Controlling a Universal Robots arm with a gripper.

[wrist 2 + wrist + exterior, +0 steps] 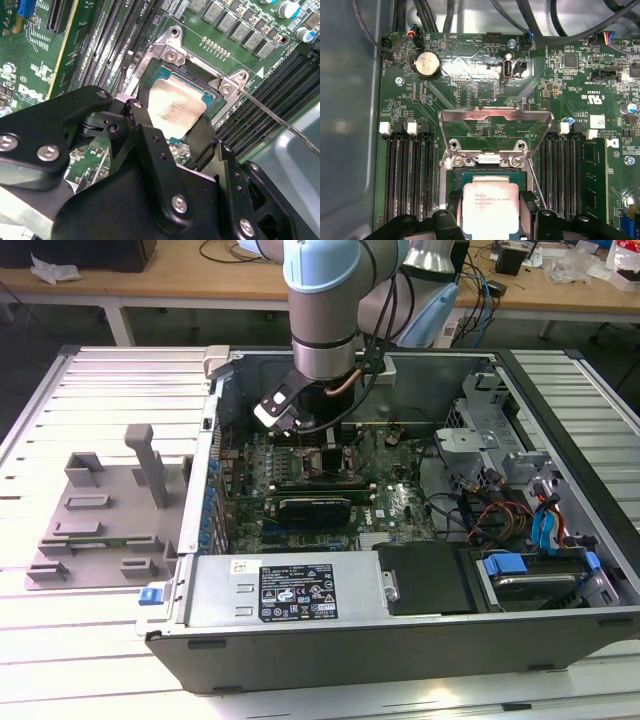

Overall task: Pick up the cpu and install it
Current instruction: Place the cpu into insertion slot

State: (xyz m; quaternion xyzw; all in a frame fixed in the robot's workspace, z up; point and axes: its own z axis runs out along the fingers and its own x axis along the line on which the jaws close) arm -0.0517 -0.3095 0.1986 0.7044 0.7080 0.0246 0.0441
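Presently the gripper (490, 201) has its jaws narrowed onto the cpu (491, 214), one finger against each side. The chip lies between them over the open socket (485, 161), perhaps already seated.

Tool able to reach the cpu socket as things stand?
Likely yes: the load plate stands raised off the socket, and the tool holds the cpu right at it, nothing between.

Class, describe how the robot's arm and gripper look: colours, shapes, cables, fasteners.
The arm is a thick cylinder, pale blue above and silver-grey below, with black cables running beside it. The gripper is matt black, built of flat angular link plates joined by round silver screws.
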